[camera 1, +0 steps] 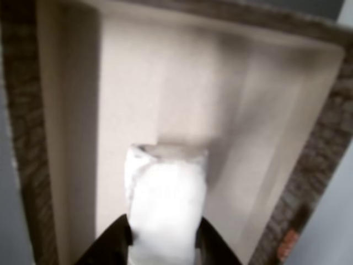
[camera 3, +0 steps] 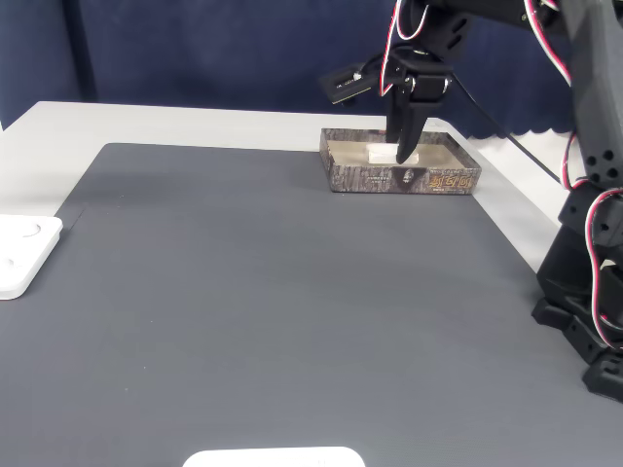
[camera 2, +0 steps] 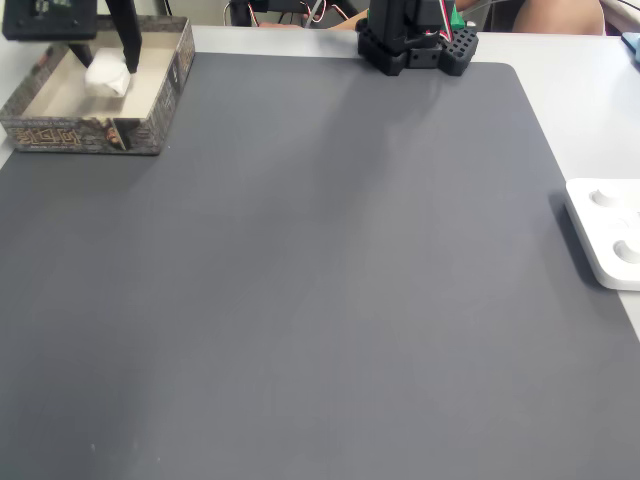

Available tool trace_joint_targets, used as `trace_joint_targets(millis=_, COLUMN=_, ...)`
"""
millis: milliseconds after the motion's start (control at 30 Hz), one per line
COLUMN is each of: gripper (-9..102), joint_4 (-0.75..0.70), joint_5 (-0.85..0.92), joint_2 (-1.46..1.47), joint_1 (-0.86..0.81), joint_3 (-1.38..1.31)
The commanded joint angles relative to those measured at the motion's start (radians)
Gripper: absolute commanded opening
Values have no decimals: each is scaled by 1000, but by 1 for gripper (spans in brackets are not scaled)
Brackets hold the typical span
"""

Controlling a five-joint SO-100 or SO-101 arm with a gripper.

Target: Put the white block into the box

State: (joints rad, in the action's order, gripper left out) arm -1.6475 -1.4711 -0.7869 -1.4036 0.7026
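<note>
Here, gripper (camera 1: 165, 243) clasping white block (camera 1: 165, 204), over box (camera 1: 71, 110)

Soft, even light in both fixed views; the other view is blurred, the white block (camera 1: 165, 204) overexposed

White block (camera 2: 106, 76) inside box (camera 2: 160, 95), between fingers (camera 1: 113, 243).

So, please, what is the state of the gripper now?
Gripper: closed on the small matte white oblong block, inside the large off-white rectangular box.
</note>
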Motion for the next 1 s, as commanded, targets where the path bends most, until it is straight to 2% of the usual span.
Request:
trace_joint_targets(millis=0, gripper=-2, joint_4=-6, joint_5=-8, joint_2=5, joint_1=-14, joint_3=-103)
trace_joint_targets(millis=967, gripper=-2, joint_4=3, joint_5=3, joint_2=67, joint_1=-5, joint_3=-138)
